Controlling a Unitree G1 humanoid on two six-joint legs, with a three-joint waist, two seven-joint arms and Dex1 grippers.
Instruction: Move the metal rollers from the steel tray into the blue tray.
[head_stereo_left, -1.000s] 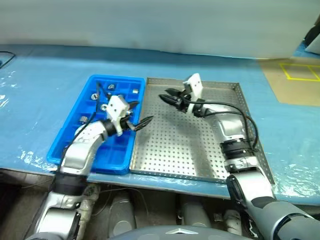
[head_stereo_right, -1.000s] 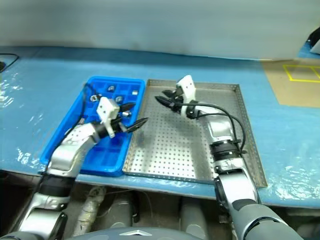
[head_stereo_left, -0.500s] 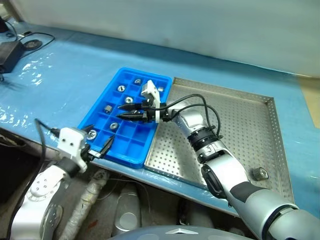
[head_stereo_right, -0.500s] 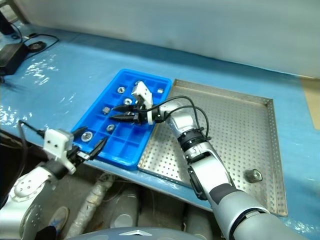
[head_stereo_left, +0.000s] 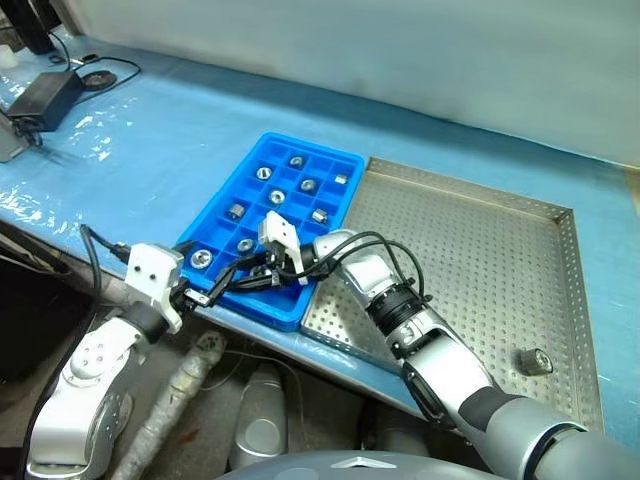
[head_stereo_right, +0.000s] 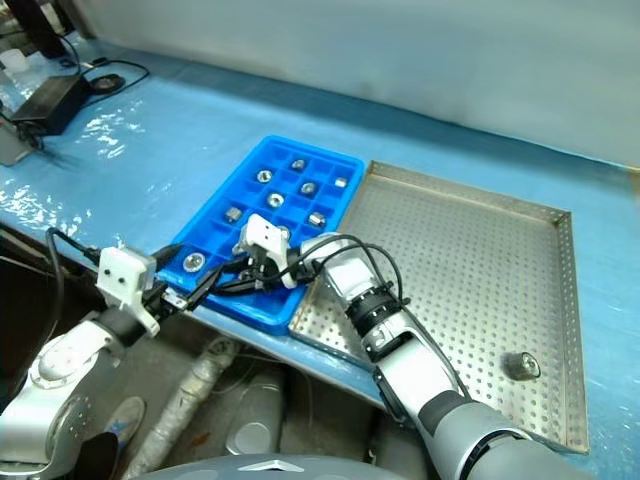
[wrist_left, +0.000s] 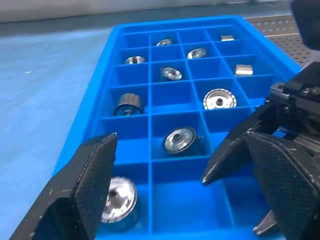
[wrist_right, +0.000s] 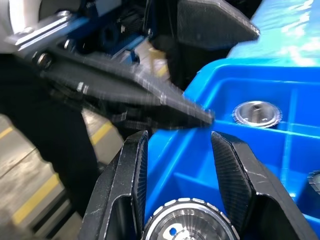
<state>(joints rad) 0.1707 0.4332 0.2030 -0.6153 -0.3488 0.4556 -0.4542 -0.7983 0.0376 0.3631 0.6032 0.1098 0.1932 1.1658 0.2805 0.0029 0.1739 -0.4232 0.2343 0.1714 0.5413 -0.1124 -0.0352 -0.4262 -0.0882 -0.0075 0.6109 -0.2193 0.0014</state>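
Rollers (head_stereo_left: 277, 197), blue tray (head_stereo_left: 228, 192): unmarked, writing unreadable.

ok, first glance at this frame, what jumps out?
Both grippers crowd the near end of the blue tray: the right gripper partly open above a metal roller in a near compartment, the left gripper open at the tray's near edge. One roller sits alone in the steel tray.
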